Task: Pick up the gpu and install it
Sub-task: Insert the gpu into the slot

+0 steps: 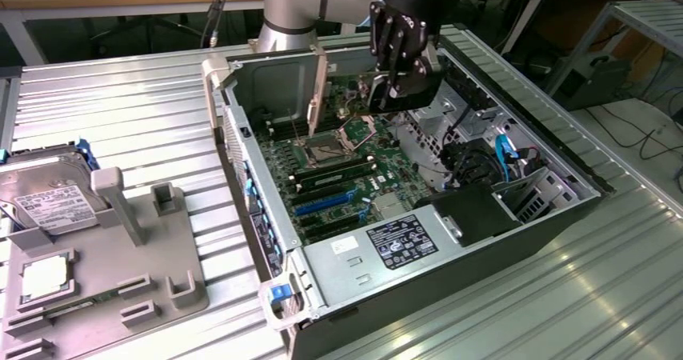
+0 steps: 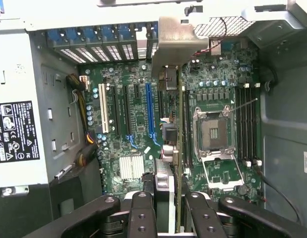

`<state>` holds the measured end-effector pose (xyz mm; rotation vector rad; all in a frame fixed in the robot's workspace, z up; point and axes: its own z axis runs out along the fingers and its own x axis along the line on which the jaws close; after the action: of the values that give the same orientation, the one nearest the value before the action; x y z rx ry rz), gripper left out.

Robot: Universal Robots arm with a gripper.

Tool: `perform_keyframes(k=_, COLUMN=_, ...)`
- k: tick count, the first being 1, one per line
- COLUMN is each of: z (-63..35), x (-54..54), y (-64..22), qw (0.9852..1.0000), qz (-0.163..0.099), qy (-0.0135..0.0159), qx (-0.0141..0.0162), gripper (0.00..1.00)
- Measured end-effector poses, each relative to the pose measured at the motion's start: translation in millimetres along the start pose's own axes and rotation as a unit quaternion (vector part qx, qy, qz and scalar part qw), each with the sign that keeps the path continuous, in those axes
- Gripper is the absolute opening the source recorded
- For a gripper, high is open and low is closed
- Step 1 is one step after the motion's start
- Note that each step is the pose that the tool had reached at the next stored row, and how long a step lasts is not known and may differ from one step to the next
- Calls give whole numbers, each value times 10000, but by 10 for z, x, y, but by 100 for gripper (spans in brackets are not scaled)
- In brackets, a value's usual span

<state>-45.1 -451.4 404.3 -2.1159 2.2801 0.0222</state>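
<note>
My gripper [image 1: 401,78] reaches down into the open computer case [image 1: 555,176] and is shut on the gpu [image 1: 398,96], held upright on its edge. In the wrist view the gpu [image 2: 178,148] appears edge-on as a thin green card between my fingers [image 2: 142,213], and its silver end bracket [image 2: 177,42] points toward the slotted rear wall. The card stands over the motherboard [image 2: 136,124], between the long blue slot [image 2: 149,111] and the empty CPU socket [image 2: 213,134]. Whether its lower edge sits in a slot is hidden.
The power supply [image 1: 401,240] fills the near end of the case, with blue and black cables [image 1: 501,156] beside it. Memory slots [image 2: 245,124] lie past the socket. On the exterior view's left, a grey fixture [image 1: 117,280] holds a hard drive [image 1: 48,196].
</note>
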Motion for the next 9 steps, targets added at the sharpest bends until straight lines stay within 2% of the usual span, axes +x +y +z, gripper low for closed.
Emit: perform_keyframes(k=9, z=15, x=1, y=0, qw=10000, qz=-57, qy=-1, qx=0, gripper=28)
